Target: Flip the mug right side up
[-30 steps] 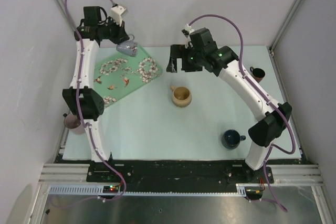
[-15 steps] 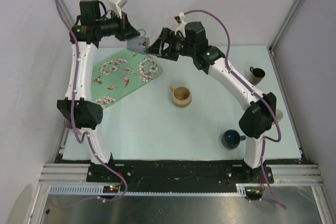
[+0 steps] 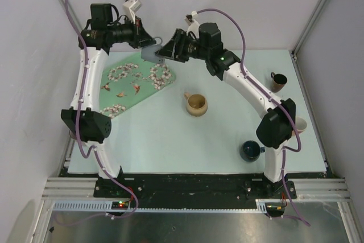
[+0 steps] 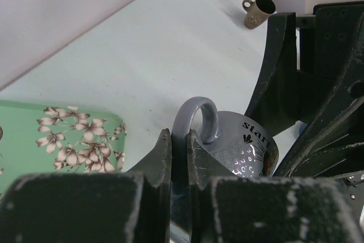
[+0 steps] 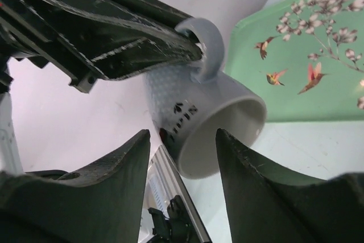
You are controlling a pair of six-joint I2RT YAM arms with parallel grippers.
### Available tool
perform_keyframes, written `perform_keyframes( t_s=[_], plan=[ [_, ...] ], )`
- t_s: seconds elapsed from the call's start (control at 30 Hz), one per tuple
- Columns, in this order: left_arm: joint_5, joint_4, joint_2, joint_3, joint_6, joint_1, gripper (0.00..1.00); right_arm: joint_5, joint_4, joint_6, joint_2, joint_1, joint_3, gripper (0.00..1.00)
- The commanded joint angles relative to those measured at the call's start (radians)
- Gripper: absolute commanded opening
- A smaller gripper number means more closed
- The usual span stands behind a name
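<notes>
The grey-blue mug [image 3: 152, 53] with black lettering hangs in the air above the far edge of the green floral tray [image 3: 133, 81]. My left gripper [image 4: 179, 152] is shut on its handle [image 4: 196, 119]. The mug is tilted, its open mouth [image 5: 224, 135] facing the right wrist camera. My right gripper [image 5: 183, 152] is open, its two fingers either side of the mug's rim, not touching it. In the top view the right gripper [image 3: 165, 52] meets the mug from the right.
A tan mug [image 3: 196, 104] stands upright mid-table. A dark blue mug [image 3: 250, 150] is near the front right. A small brown cup [image 3: 278, 81] stands at the right edge, also in the left wrist view [image 4: 257, 12]. Another mug [image 3: 77, 134] sits off the left edge.
The left gripper has lifted the grey-blue mug higher in the air and swung it right. The right arm has reached left and up, bringing its open fingers around the mug's mouth.
</notes>
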Motion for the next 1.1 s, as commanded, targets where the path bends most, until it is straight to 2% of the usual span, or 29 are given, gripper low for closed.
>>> perform_keyframes(
  t_s=[0.0,0.07,0.17,0.2,0.23,0.27,0.3,0.33,0.37,0.4,0.5,0.6,0.77,0.87,1.07],
  plan=[
    [0.060,0.031,-0.070,0.014,-0.025,-0.020,0.00,-0.060,0.138,0.041,0.006,0.005,0.033,0.53],
    [0.076,0.031,-0.073,0.013,-0.033,-0.025,0.00,-0.081,0.175,0.070,0.024,0.004,0.036,0.42],
    [0.074,0.031,-0.080,-0.001,-0.036,-0.028,0.00,-0.080,0.183,0.061,0.036,-0.001,0.043,0.11],
    [0.063,0.031,-0.084,-0.014,-0.036,-0.027,0.00,-0.061,0.140,0.023,0.034,-0.002,0.048,0.05],
    [0.042,0.031,-0.089,-0.023,-0.037,-0.019,0.08,-0.045,0.098,-0.014,0.028,-0.002,0.053,0.03],
    [0.022,0.031,-0.093,-0.036,-0.036,-0.011,0.22,-0.017,0.037,-0.081,0.024,0.000,0.061,0.01],
    [-0.019,0.032,-0.101,-0.045,-0.034,0.002,0.56,0.025,-0.025,-0.141,0.020,0.007,0.080,0.01],
    [-0.061,0.031,-0.113,-0.057,-0.029,0.012,0.78,0.061,-0.115,-0.235,0.019,0.023,0.098,0.00],
    [-0.115,0.030,-0.123,-0.065,-0.027,0.029,0.89,0.111,-0.183,-0.317,0.018,0.038,0.125,0.00],
    [-0.158,0.028,-0.138,-0.074,-0.024,0.044,0.94,0.151,-0.267,-0.413,0.020,0.064,0.148,0.00],
    [-0.237,0.022,-0.176,-0.095,-0.051,0.129,0.99,0.266,-0.473,-0.648,0.034,0.147,0.200,0.00],
    [-0.309,0.014,-0.225,-0.126,-0.087,0.218,0.99,0.308,-0.643,-0.856,0.078,0.263,0.262,0.00],
    [-0.537,-0.009,-0.310,-0.223,-0.030,0.294,1.00,0.374,-0.917,-1.143,0.239,0.477,0.428,0.00],
    [-0.614,-0.011,-0.366,-0.307,-0.001,0.310,1.00,0.399,-0.966,-1.205,0.292,0.548,0.442,0.00],
    [-0.657,-0.010,-0.442,-0.420,0.021,0.334,1.00,0.364,-0.968,-1.247,0.364,0.615,0.453,0.00]
  ],
)
